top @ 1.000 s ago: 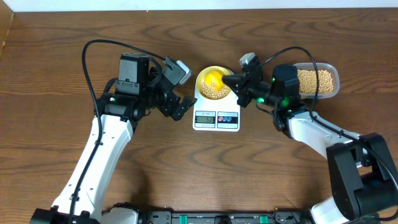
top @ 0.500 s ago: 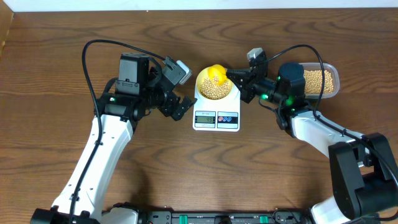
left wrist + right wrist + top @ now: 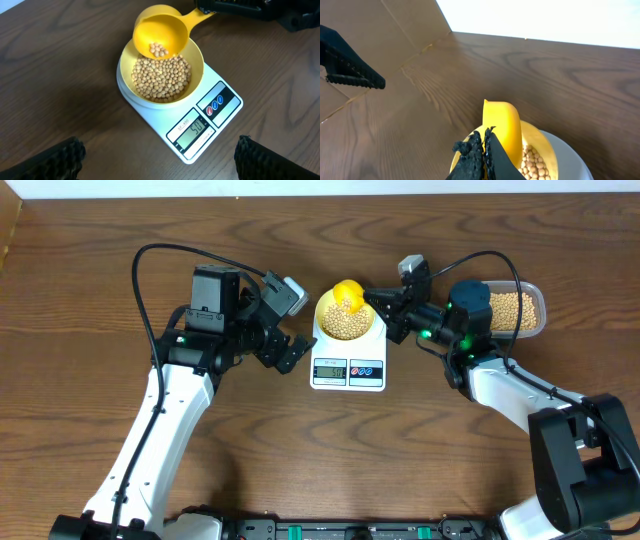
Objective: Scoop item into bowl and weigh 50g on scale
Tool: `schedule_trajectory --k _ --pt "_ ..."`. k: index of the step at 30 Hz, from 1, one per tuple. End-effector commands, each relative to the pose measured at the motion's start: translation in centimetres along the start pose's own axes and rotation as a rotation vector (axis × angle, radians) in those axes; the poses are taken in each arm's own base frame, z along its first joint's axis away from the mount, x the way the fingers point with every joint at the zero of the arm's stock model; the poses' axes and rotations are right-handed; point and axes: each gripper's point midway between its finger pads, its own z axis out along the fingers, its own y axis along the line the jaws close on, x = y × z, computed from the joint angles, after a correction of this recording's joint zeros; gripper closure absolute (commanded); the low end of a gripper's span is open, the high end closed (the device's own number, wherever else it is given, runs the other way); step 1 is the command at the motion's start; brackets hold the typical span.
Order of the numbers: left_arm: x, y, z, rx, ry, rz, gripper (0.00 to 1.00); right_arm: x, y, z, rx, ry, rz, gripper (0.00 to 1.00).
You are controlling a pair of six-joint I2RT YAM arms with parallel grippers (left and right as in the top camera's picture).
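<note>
Nearly done, I'd judge: the scale seems to read on target under the bowl of beans. At three o'clock the right pincer grips the scoop over the bowl's far rim; the left pincer gapes empty at nine.

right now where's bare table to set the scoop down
Bare brown wooden table in front of the white digital scale, and at the far left corner. Crowded around the pale-yellow bowl: yellow plastic scoop, right gripper, left gripper.
</note>
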Motion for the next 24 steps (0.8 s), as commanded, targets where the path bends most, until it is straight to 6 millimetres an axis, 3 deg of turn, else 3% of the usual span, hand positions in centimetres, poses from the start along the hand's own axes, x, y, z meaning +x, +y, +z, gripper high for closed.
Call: schedule_trajectory --k 1,24 --pt "-0.01 -0.26 -0.20 0.009 -0.009 -0.004 0.02 -0.31 -0.06 -0.17 -0.004 -0.008 0.002 0.99" --pt "-0.01 -0.26 -0.20 0.009 -0.009 -0.004 0.02 -0.58 -0.01 -0.18 -0.006 -0.018 -0.029 0.99"
